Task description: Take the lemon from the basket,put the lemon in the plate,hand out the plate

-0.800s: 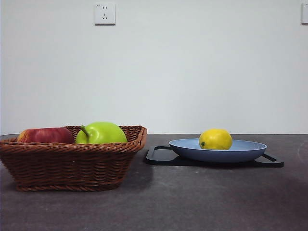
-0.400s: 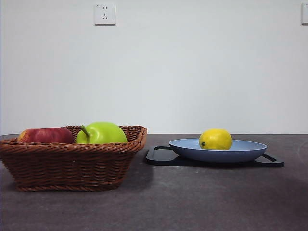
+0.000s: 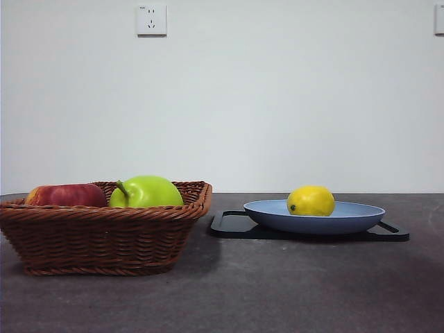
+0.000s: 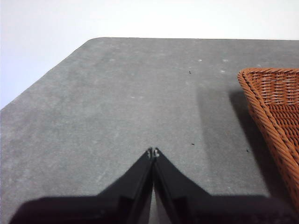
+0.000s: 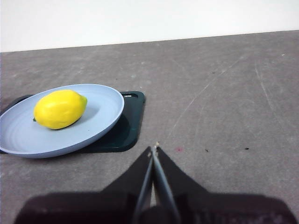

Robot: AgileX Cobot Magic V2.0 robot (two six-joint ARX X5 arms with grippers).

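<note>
Beneath plate (image 3: 347, 216), black tray (image 3: 229, 225)

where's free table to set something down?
Bare table in front of the basket and tray, and past the plate near the right end effector. Also beside the basket by the left end effector. Basket holds just two fruits.

Lemon (image 3: 311, 200): small, oval, bright yellow, dark stem spot, lying on its side in the plate (image 3: 347, 220), about at the centre. Plate: shallow, round, light blue, level. Basket (image 3: 104, 236): brown wicker, upright, well apart to the left; far rim mostly hidden.
</note>
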